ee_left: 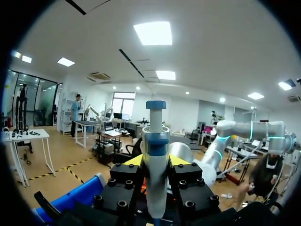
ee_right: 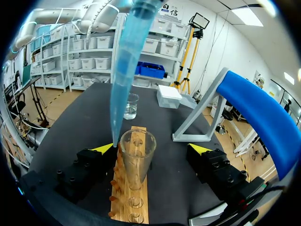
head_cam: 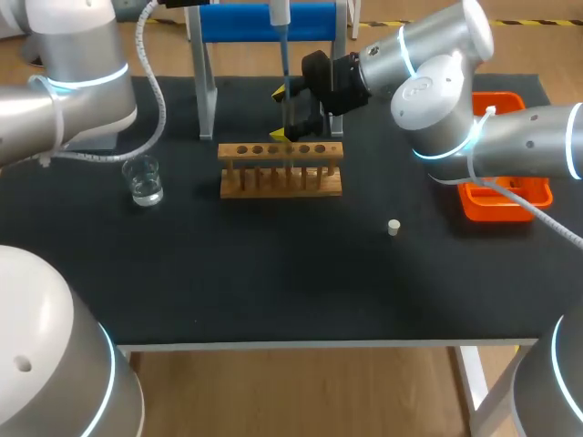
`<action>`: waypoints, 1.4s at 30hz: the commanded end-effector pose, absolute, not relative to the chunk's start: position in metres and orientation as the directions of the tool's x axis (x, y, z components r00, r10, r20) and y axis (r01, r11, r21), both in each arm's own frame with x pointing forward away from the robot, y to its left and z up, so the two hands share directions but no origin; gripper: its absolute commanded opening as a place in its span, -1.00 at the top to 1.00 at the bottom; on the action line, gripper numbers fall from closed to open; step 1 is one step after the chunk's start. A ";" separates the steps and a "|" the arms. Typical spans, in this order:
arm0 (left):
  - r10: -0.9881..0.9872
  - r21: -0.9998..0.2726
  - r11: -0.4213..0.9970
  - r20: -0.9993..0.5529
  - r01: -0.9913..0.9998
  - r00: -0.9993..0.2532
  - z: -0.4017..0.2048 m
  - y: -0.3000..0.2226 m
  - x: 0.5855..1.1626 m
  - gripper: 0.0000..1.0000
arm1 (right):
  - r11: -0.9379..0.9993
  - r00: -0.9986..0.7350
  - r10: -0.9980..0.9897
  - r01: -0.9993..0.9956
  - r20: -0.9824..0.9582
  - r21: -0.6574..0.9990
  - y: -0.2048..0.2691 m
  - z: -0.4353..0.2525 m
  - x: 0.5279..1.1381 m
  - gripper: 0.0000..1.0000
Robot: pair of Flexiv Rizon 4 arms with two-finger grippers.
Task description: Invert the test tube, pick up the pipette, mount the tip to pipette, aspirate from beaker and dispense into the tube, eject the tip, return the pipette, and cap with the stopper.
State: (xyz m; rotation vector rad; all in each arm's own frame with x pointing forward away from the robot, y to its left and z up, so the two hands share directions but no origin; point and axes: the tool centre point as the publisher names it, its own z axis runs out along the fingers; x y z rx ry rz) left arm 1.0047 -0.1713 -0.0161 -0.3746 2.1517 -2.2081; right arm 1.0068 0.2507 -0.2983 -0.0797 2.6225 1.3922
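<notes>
Evidently dispensing was in hand: the left claw clamped the pipette, its tip just above the test tube in the far rack. The right claw stood wide open around the tube. The next move called for lowering the tip squarely in.

Black-topped table with a white front edge, over a wood-toned floor. Overhead, a white ceiling with bright rectangular light panels. Off to one side, dark-framed glass partition; elsewhere, white shelving stacked with pale bins.
</notes>
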 end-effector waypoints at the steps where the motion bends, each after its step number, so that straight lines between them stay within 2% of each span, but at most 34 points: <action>1: -0.191 -0.989 -0.036 0.146 -0.141 -0.971 -0.018 -0.168 1.006 1.00 | 0.565 -0.984 0.029 -0.126 -0.173 0.815 0.250 -0.297 1.008 -1.00; 42: -0.186 -0.993 -0.041 0.113 -0.107 -0.976 -0.005 -0.172 1.015 1.00 | 0.565 -0.984 0.029 -0.126 -0.173 0.815 0.250 -0.297 1.008 -1.00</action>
